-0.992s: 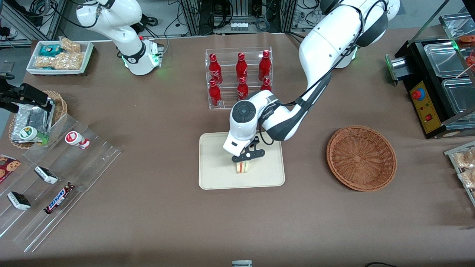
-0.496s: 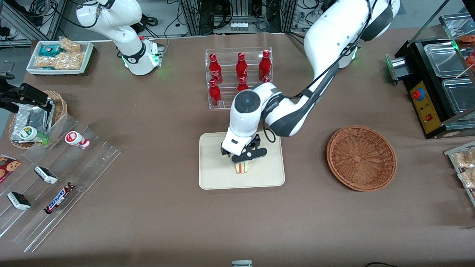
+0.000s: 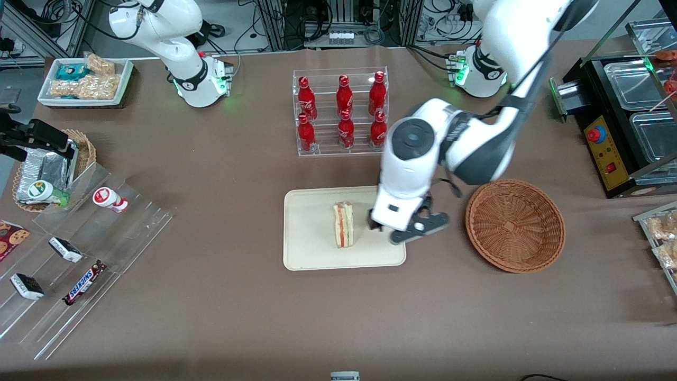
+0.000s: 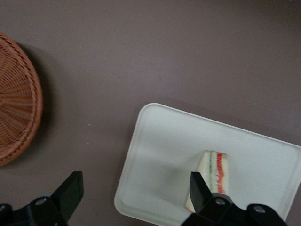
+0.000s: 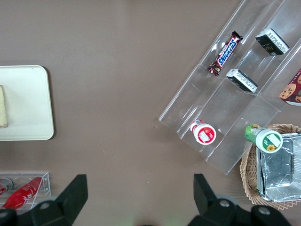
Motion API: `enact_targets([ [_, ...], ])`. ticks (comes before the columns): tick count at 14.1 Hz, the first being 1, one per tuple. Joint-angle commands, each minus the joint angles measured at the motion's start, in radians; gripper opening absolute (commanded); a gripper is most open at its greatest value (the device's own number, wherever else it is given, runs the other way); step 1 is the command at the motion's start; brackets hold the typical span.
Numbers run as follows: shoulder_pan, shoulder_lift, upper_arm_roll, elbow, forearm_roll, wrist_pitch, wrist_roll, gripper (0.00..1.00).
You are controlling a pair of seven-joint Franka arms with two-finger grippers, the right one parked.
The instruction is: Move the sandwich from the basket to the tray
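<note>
Front view has the sandwich [image 3: 344,224] standing on edge mid-tray [image 3: 309,248], basket [image 3: 515,225] at three o'clock. Gripper [image 3: 408,230] hovers beside it, spread wide, empty. Soft, light, crushable; I'd pinch its flat bread faces gently.

The sandwich [image 3: 344,224] lies on the tray [image 3: 312,248], apparently on its edge. The gripper [image 3: 410,231], fingers spread and holding nothing, hangs above the tray's rim toward the working arm's end, between sandwich and basket [image 3: 515,225]. The bottle rack [image 3: 341,110] stands farther from the front camera than the tray.
</note>
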State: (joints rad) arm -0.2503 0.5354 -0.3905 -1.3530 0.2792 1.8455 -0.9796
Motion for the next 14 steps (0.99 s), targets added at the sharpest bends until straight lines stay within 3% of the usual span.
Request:
enact_targets([
  [1, 0.091, -0.098, -0.008, -0.049, -0.047, -0.138, 0.19, 1.0],
  [5, 0.166, -0.173, -0.007, -0.049, -0.063, -0.271, 0.376, 1.0],
  [14, 0.169, -0.192, -0.001, -0.046, -0.057, -0.288, 0.381, 1.0],
])
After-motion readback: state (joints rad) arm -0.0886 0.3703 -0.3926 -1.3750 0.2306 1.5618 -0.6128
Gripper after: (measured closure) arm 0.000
